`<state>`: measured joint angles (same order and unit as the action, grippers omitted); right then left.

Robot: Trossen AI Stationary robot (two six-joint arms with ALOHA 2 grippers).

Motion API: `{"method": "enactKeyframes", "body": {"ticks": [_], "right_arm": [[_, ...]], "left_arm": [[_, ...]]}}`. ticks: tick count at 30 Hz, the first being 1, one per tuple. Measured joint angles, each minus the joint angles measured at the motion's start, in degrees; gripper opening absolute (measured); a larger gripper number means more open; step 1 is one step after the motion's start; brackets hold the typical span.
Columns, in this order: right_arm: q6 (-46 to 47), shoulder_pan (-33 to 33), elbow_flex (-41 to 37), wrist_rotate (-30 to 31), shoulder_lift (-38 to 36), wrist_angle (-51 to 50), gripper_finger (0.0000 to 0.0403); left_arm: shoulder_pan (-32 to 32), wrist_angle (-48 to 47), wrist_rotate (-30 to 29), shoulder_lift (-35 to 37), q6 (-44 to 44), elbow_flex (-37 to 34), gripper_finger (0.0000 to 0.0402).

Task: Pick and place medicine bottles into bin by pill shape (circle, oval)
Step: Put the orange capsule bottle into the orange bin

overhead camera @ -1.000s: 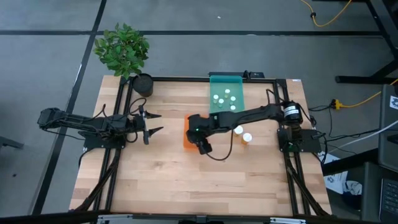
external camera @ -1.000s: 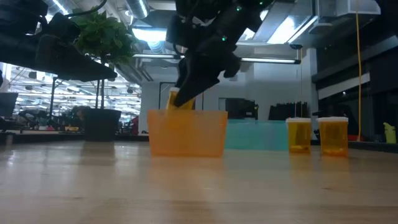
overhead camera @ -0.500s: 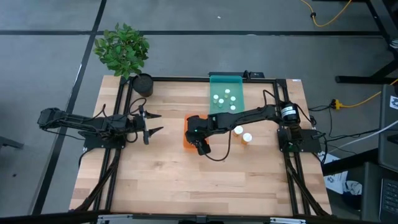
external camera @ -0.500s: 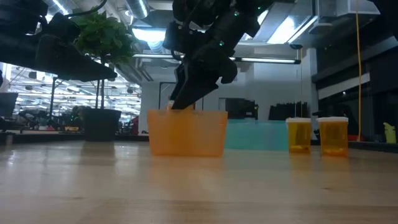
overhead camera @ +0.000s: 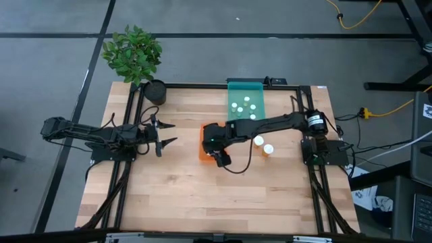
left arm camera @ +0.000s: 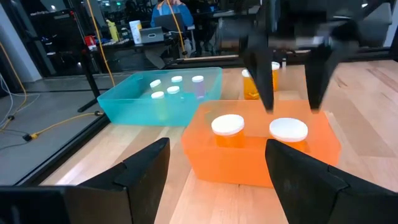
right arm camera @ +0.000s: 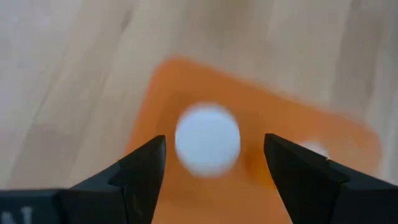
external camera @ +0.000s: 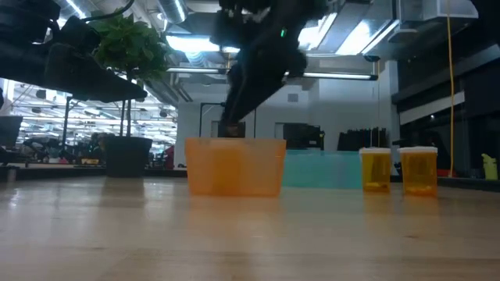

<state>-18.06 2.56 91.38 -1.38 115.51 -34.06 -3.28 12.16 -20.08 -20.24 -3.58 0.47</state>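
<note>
The right gripper point(overhead camera: 217, 154) is hanging over the orange bin point(overhead camera: 204, 150) near the middle of the tabletop point(overhead camera: 202, 196), its arm reaching across from the right side. In the right wrist view its jaws are standing wide apart, holding nothing, with a white-capped bottle point(right arm camera: 207, 138) sitting upright in the bin directly between them and below; a second white cap point(right arm camera: 312, 149) is showing farther along the same bin. The left wrist view is giving the same picture from the side: the right gripper point(left arm camera: 290, 106) is hovering just above the orange bin point(left arm camera: 261, 155), fingers spread, and two amber bottles are standing in it, one point(left arm camera: 228, 127) beside the other point(left arm camera: 288, 132).

Behind the orange bin, the teal bin point(overhead camera: 245, 101) is sitting at the far edge of the tabletop, with several small white-capped bottles point(overhead camera: 243, 108) standing upright in it. Two more amber bottles are standing upright on the bare wood to the right of the orange bin, one point(overhead camera: 258, 142) close beside the other point(overhead camera: 268, 150); in the low view they are standing side by side point(external camera: 375, 170) point(external camera: 418, 170), well apart from the orange bin point(external camera: 235, 166).

The left gripper point(overhead camera: 164, 133) is waiting at the left side of the tabletop, jaws wide and empty, pointing toward the bins. A potted plant point(overhead camera: 133, 55) is standing at the far left corner
</note>
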Motion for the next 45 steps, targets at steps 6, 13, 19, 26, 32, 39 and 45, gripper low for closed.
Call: {"method": "enactKeyframes", "body": {"ticks": [6, 13, 19, 26, 32, 39, 45], "right_arm": [[7.5, 1.9, 10.4, 11.2, -2.4, -23.8, 0.0265], [12.6, 2.1, 9.1, 10.9, -11.3, -40.7, 0.0260], [23.0, 1.9, -5.6, 11.7, -25.1, -40.7, 0.0260], [41.1, 7.0, -25.6, 16.0, -43.9, -40.5, 0.0260], [58.4, 11.6, -38.8, 17.2, -55.6, -38.1, 0.0260], [65.7, 12.2, -51.2, 10.7, -59.6, -31.3, 0.0260], [61.7, 12.2, -58.3, 6.2, -57.6, -15.7, 0.0260]], "left_arm": [[0.0, 0.0, 0.0, 0.0, 0.0, 0.0, 0.0257], [0.0, 0.0, 0.0, 0.0, 0.0, 0.0, 0.0257], [0.0, 0.0, 0.0, 0.0, 0.0, 0.0, 0.0257], [0.0, 0.1, 0.0, 0.0, 0.0, 0.0, 0.0257], [0.0, 0.1, 0.0, 0.0, 0.0, 0.0, 0.0257], [0.0, 0.1, 0.0, 0.0, 0.0, 0.0, 0.0257], [0.0, 0.1, 0.0, 0.0, 0.0, 0.0, 0.0257]]}}
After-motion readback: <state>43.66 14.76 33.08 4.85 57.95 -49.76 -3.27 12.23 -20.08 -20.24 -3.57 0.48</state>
